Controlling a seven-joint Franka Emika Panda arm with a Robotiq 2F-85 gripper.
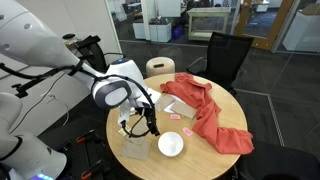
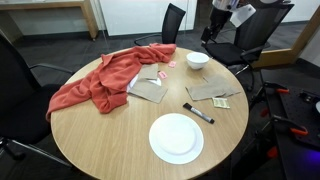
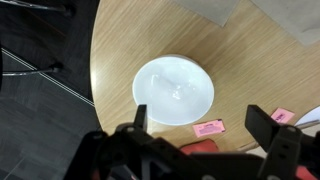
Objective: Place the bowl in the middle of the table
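The small white bowl (image 3: 173,90) sits empty on the light wood round table (image 3: 110,50), close to its edge. It shows in both exterior views (image 1: 171,144) (image 2: 198,60). My gripper (image 3: 200,125) is open and empty. It hangs above the table just beside the bowl and does not touch it. In an exterior view the gripper (image 1: 150,125) is up and to the left of the bowl. In an exterior view it (image 2: 213,28) is above and behind the bowl at the table's far edge.
A wider flat white plate (image 2: 176,138) lies on the opposite side of the table (image 2: 100,140). A red cloth (image 2: 105,80) covers one side. Paper napkins (image 2: 215,92), a black marker (image 2: 198,113) and pink packets (image 3: 209,128) lie about. Black chairs (image 2: 172,22) ring the table.
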